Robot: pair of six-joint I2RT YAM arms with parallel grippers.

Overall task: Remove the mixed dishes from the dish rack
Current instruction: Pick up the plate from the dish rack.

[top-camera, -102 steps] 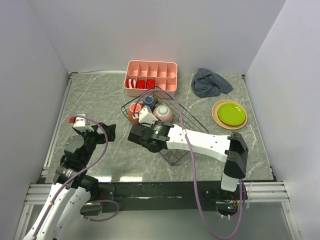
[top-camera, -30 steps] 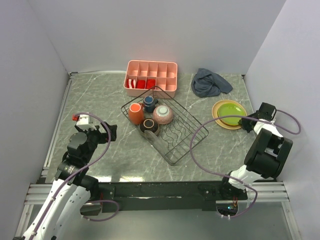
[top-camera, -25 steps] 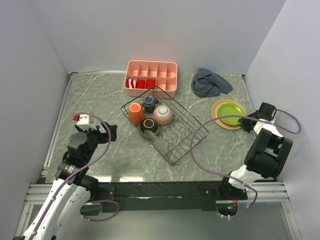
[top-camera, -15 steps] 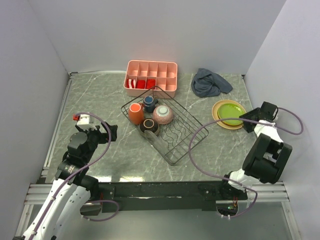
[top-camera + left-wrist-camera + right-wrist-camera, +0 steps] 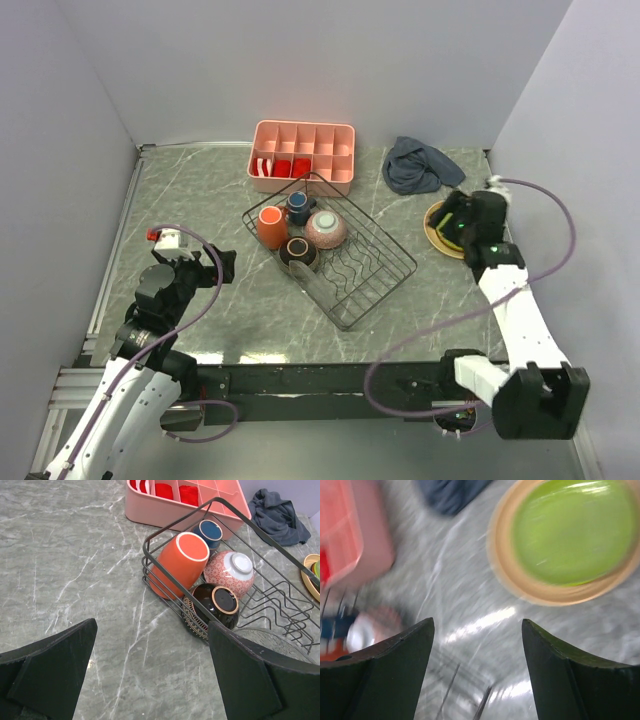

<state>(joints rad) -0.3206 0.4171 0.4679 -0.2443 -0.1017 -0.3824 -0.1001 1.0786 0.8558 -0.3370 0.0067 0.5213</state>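
Top external shows the dish rack (image 5: 372, 262) sitting askew in the middle of the marble table (image 5: 190, 200), with four pieces crowded into its far left corner: the orange mug (image 5: 269, 226), the dark-blue cup (image 5: 298, 207), the pinkish bowl (image 5: 327, 228) and the dark-brown bowl (image 5: 298, 252). The pink tray (image 5: 303, 155) lies just beyond the rack, and the grey cloth (image 5: 420, 165) is at the far right. The stack of plates (image 5: 432, 226) rests on the table to the right of the rack, well apart from it, and the right gripper (image 5: 450, 222) hangs over the stack, covering most of it (its opening cannot be read from this angle). The left gripper (image 5: 210, 262) hovers to the left of the rack. Left wrist shows the left gripper (image 5: 151, 625) spread wide with only bare table between its fingers. The mug (image 5: 177, 565) stands upside down against the rack's wire wall (image 5: 150, 570), the cup (image 5: 208, 531) is behind it, and both bowls (image 5: 230, 569) (image 5: 215, 604) are turned with their bases showing. Right wrist is smeared by blur, yet the right gripper (image 5: 477, 622) is plainly released, its fingers apart and empty. The lime green plate (image 5: 572, 530) lies on the tan plate (image 5: 500, 555) above them in the view, with the tray (image 5: 350, 535) and cloth (image 5: 450, 495) at the edges.
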